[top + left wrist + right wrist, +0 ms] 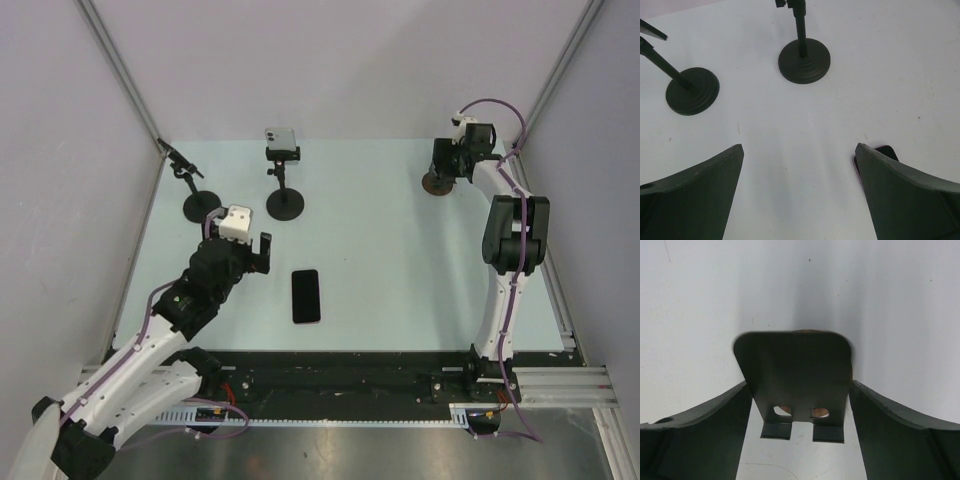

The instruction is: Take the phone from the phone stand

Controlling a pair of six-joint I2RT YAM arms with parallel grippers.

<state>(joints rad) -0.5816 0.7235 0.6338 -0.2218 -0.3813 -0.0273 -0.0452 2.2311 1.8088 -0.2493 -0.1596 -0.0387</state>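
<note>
The black phone (pixel 306 296) lies flat on the table, near the front middle. In the left wrist view only its corner (pixel 886 151) shows, behind the right finger. My left gripper (pixel 258 250) hovers just left of the phone, open and empty (pixel 800 150). At the far right the phone stand (pixel 437 182) holds no phone. Its black back plate (pixel 795 375) with two small lips stands between the fingers of my right gripper (pixel 799 385). That gripper (pixel 447 165) is open, and its fingers lie close along the plate's two side edges.
Two black stands with round bases rise at the back left. One (pixel 285 203) carries a small grey-white device (pixel 282 144), the other (pixel 203 207) has a bare angled arm. Both bases (pixel 804 60) (pixel 692 91) lie ahead of my left gripper. Grey walls enclose the table.
</note>
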